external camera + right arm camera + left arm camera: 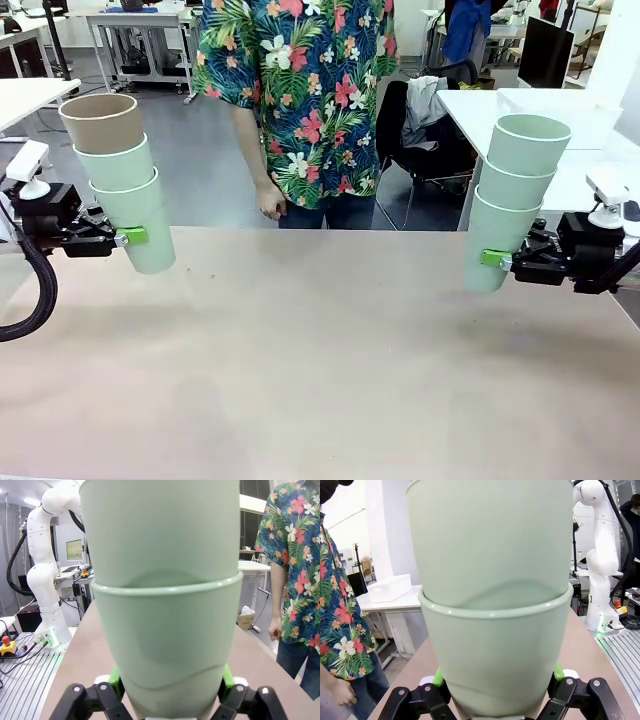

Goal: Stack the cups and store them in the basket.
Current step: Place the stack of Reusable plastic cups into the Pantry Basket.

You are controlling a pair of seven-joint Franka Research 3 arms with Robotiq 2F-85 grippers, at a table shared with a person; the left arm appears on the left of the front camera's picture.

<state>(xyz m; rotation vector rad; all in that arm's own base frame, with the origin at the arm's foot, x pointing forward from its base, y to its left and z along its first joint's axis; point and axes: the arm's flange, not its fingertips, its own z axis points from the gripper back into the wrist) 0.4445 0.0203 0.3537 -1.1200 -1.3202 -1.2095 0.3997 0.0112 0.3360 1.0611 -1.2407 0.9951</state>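
Near table (pixel 320 360) edges, left stack (pixel 125 190), right stack (pixel 510 200)

**Matt plastic, dull board**

The mint cups (pixel 128 195) look like smooth matt plastic with a faint sheen along the rims, and the tan cup (pixel 101 122) is just as matt. The table (pixel 320 360) is a smooth, dull beige board. The left gripper (pixel 497 680) has black, slightly glossy links and rubbery-looking green pads (pixel 438 676). The right arm (pixel 597 555) has glossy white shells. The person's shirt (pixel 300 90) is printed cloth.
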